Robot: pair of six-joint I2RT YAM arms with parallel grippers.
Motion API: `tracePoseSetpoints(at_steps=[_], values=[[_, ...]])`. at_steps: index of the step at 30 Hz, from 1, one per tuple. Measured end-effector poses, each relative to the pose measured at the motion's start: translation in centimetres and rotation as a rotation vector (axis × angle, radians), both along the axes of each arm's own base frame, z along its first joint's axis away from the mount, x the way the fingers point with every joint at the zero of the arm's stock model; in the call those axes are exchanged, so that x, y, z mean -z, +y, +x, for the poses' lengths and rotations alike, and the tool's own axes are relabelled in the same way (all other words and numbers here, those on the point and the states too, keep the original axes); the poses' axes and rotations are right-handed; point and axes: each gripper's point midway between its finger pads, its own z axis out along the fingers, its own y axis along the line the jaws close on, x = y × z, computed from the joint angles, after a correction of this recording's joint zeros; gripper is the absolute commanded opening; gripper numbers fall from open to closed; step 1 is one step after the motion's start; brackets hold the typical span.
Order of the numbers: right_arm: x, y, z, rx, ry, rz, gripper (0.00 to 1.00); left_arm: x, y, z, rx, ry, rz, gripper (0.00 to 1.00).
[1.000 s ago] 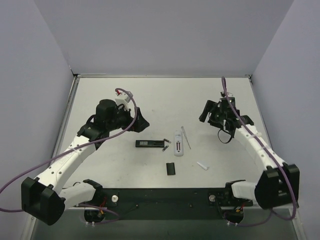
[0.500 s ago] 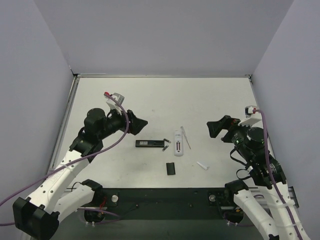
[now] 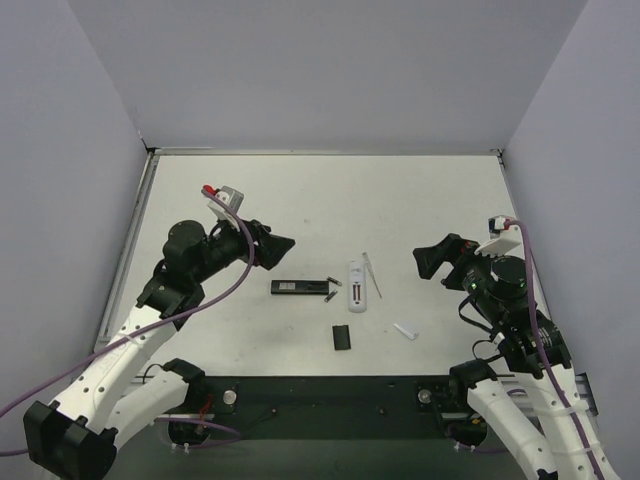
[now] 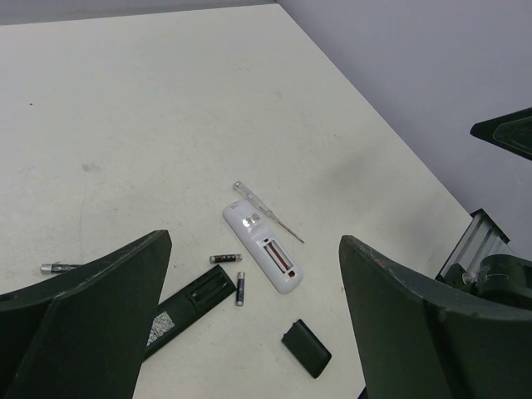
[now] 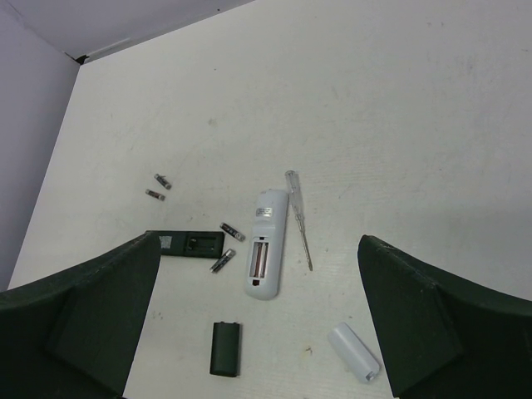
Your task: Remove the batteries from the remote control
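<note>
the batteries (image 5: 232, 231) lie loose near frame centre, just left of the white remote (image 5: 264, 241); its bay appears empty. unloading looks complete. left gripper (image 3: 272, 245), right gripper (image 3: 432, 258): jaws apart, holding nothing.

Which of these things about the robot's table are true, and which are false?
1. The white remote lies with its back open. True.
2. Two batteries lie between the white remote and the black remote. True.
3. The left gripper holds a battery. False: it is open and holds nothing.
4. The black cover lies apart from both remotes. True.
5. The thin tool lies on top of the black remote. False: it lies beside the white remote.
</note>
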Motion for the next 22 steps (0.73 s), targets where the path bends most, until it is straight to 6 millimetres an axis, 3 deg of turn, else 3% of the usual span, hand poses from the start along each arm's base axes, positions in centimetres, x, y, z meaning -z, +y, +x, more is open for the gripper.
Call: tracePoseSetpoints(at_steps=[22], values=[[0.75,-0.11,0.08,0.009,0.021,-0.006,1.0,0.05,-0.3,-0.37,0.013,0.0,-0.002,0.93]])
